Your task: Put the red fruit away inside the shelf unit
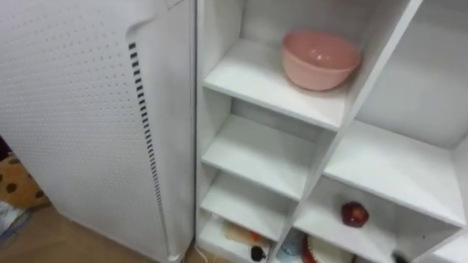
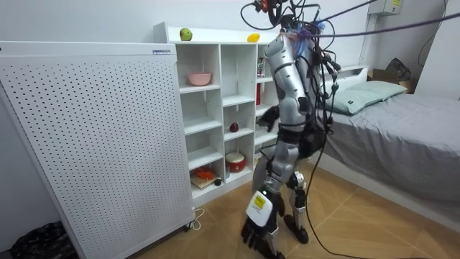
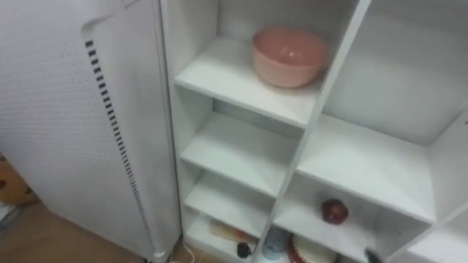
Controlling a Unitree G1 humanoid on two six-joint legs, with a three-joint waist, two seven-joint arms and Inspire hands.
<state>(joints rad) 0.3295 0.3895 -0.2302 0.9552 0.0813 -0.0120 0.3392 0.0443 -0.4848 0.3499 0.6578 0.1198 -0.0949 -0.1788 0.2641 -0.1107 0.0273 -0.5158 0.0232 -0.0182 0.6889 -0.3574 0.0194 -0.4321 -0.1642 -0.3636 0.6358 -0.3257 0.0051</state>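
One hand (image 2: pixel 267 119) hovers raised before the closet (image 2: pixel 220 79) shelves.

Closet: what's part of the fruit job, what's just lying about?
Job: closet, red apple, green apple, yellow fruit.
Lying about: pink bowl, panel, bed.

Red apple (image 1: pixel 355 214) on closet shelf (image 1: pixel 327 220)
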